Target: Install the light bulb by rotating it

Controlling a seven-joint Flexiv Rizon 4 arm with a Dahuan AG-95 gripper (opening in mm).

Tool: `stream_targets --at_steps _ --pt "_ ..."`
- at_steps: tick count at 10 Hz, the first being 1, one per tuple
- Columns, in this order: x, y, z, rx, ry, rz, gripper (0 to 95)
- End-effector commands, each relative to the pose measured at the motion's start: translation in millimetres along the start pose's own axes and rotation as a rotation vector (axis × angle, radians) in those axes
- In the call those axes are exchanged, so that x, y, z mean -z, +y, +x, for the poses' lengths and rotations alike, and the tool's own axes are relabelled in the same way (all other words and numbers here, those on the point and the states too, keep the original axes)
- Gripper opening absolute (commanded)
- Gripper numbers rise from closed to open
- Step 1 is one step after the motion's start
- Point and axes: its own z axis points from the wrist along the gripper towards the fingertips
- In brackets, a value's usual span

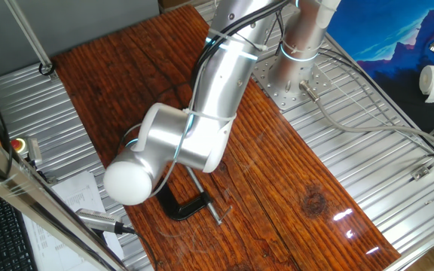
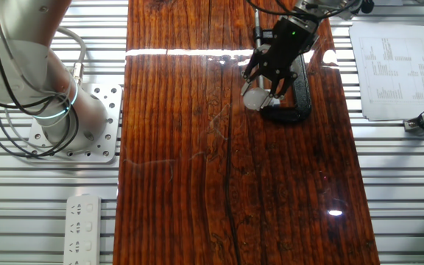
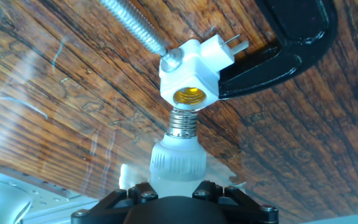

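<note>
The dark red-brown wooden tabletop (image 2: 197,169) with strong grain lies on a ribbed metal frame (image 1: 36,128). The silver jointed robot arm (image 1: 217,83) rises from a perforated metal base plate (image 2: 98,121) and reaches down over the wood; in one fixed view its white rounded end cap (image 1: 130,181) hides the tool.

A black metal C-clamp (image 2: 297,92) lies on the tabletop, its threaded steel screw (image 3: 132,25) pressing a small white plastic socket block (image 3: 188,68) with a brass-coloured threaded opening and two metal plug prongs.

The black two-finger gripper (image 2: 265,82) hangs over the clamp. In the hand view the small white frosted light bulb (image 3: 178,158) sits between the fingers, which are clamped on its body. Its silvery screw base points at the socket opening and the tip stands just at the rim; whether the thread has entered cannot be told.

A white power strip (image 2: 83,228) lies on the frame. A printed paper sheet (image 2: 389,70) lies beside the tabletop.
</note>
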Motion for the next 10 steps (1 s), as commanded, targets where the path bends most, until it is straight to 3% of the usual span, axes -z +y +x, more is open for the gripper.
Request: stream_targets --at_steps 1,6,10 --pt "-2.3 0.6 1.8 -0.007 -0.002 0.007 19.0" --pt "-0.9 0.6 0.8 -0.048 -0.010 -0.006 19.0" --pt "1.9 1.6 -4.3 -0.078 -0.041 -0.050 19.0"
